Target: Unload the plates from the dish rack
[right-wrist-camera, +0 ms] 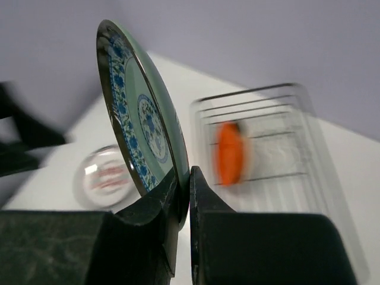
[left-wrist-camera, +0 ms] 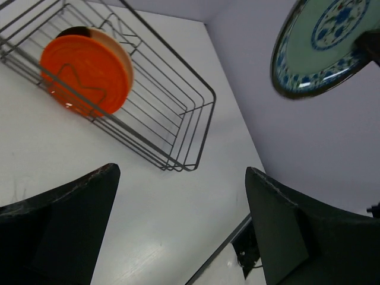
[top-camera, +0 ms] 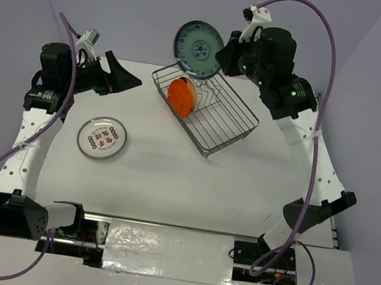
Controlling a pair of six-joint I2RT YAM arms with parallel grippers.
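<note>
Right tool [right-wrist-camera: 189,178] pinches blue plate [right-wrist-camera: 145,119] by rim, left tool [left-wrist-camera: 184,172] spread; rack [right-wrist-camera: 261,94] & orange plate [right-wrist-camera: 230,153] blurred in bg.

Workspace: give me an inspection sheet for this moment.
Surface: white table, bare apart from the items below.
Job's things: dish rack holds an orange plate and a pale one on edge; red-motif plate lies flat on the table; blue patterned plate is lifted above the rack.
Clutter: nothing seen.
Grippers: left gripper open, fingers empty; right gripper shut on the blue plate's rim.
Cables: purple cables loop off both arms, clear of the rack.
Surroundings: lilac walls; shiny strip between the bases.
</note>
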